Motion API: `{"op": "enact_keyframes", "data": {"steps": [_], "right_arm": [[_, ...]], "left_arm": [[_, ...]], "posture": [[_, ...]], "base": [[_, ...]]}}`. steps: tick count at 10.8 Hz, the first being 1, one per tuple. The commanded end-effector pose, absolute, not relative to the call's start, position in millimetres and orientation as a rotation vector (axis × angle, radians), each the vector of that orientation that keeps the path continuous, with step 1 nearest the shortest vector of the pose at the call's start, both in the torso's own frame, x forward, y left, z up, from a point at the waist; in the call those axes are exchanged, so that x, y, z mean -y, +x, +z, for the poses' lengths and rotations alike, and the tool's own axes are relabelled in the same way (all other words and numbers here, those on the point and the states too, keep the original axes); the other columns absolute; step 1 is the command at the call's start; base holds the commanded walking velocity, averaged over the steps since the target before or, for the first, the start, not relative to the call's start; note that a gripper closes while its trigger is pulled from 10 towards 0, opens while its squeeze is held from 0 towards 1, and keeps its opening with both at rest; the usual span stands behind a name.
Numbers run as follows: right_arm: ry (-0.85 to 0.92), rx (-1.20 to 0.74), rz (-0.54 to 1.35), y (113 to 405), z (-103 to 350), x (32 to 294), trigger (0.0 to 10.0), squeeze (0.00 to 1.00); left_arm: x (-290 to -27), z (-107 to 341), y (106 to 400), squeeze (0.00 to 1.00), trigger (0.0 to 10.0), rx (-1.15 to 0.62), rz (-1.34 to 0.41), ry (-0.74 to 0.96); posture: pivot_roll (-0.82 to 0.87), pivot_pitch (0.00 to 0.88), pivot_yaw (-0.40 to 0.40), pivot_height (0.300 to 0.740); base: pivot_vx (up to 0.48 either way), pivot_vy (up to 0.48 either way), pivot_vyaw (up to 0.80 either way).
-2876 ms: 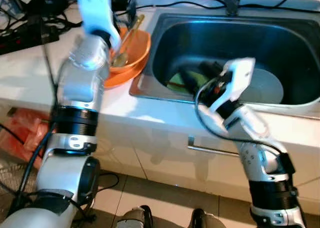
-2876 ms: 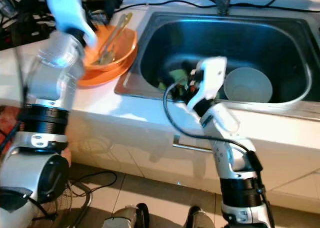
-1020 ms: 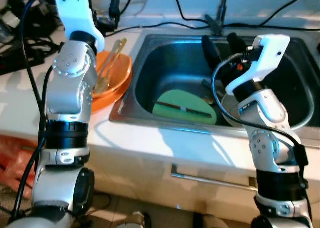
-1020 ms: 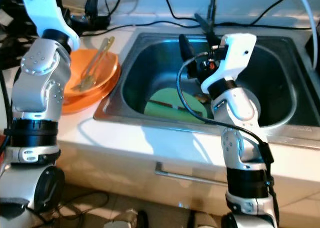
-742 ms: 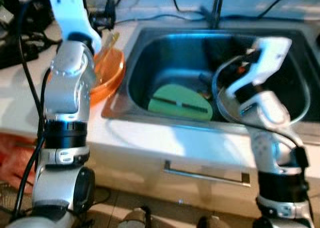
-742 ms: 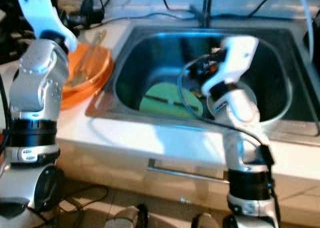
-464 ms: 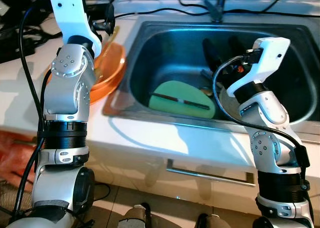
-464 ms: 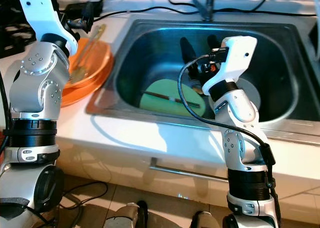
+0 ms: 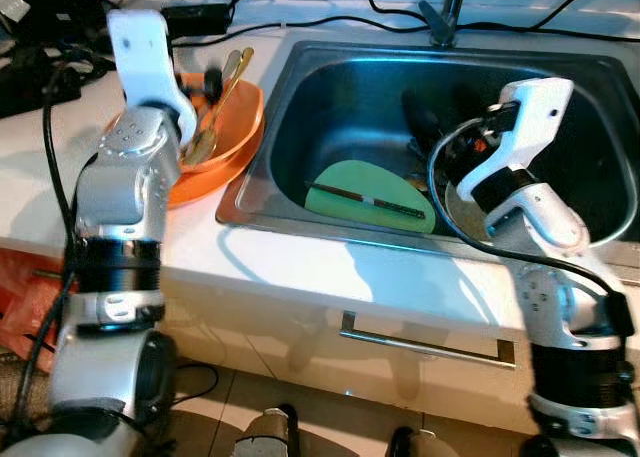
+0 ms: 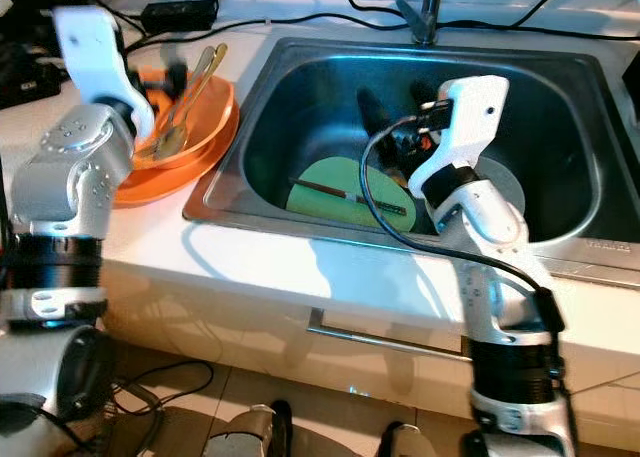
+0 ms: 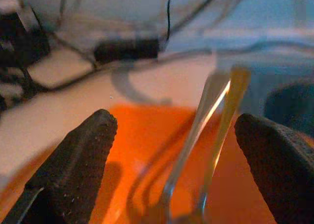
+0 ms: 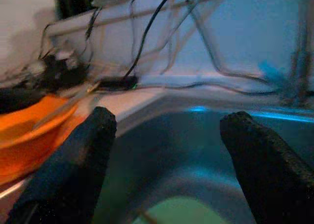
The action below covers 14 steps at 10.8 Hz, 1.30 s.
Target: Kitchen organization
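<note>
An orange bowl [image 9: 232, 137] sits on the white counter left of the sink, with golden utensils [image 9: 226, 79] leaning in it. My left gripper [image 9: 200, 89] hangs open just over the bowl; in the left wrist view the utensils [image 11: 218, 111] stand between its spread fingers [image 11: 83, 150]. A green plate [image 9: 368, 199] with a thin dark stick across it lies in the steel sink [image 9: 330, 87]. My right gripper [image 9: 432, 132] is over the sink above the plate's far edge, open and holding nothing. A pale grey bowl [image 10: 512, 190] lies behind my right arm.
A faucet [image 9: 446, 11] stands at the sink's back rim. Black cables and a power strip [image 9: 196, 15] lie along the back of the counter. Below the counter edge is a cabinet front with a metal handle [image 9: 425, 343]. A red bag [image 9: 20, 287] is on the floor at left.
The camera has shifted. My left arm has come down, bringing its gripper low over the orange bowl. My right gripper stays open above the sink, about where it was.
</note>
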State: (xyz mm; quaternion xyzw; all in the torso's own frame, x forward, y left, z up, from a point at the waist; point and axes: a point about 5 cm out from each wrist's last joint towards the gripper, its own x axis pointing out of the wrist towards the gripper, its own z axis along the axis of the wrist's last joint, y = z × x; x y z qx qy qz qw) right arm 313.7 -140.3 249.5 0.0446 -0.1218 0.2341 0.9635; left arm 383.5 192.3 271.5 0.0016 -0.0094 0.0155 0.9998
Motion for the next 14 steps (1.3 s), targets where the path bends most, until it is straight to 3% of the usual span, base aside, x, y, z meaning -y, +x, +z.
{"op": "enact_keyframes", "data": {"steps": [1, 4, 8, 14], "right_arm": [[0.067, 0.162, 0.587, 305.4, 243.7, 127.7, 10.0, 0.0], [0.015, 0.093, 0.739, 284.5, 243.4, 120.5, 10.0, 0.0], [-0.013, 0.068, 0.757, 278.8, 247.8, 122.1, 10.0, 0.0], [-0.021, 0.07, 0.739, 279.4, 247.4, 121.3, 10.0, 0.0]], "left_arm": [[-192.6, 276.6, 384.3, 0.0, 10.0, 0.001, 0.011, 0.006], [-189.0, 283.8, 390.2, 0.0, 10.0, -0.029, -0.04, 0.012], [-170.9, 297.2, 386.0, 0.0, 10.0, -0.027, -0.175, 0.038], [-177.8, 284.1, 385.7, 0.0, 10.0, -0.162, -0.178, -0.11]], "posture": [[0.06, 0.212, 0.064, 0.74], [0.05, 0.228, 0.063, 0.74], [0.05, 0.231, 0.066, 0.74], [0.06, 0.227, 0.076, 0.74]], "base": [[0.0, 0.0, 0.0], [0.0, 0.0, 0.0], [0.0, 0.0, 0.0], [0.0, 0.0, 0.0]]}}
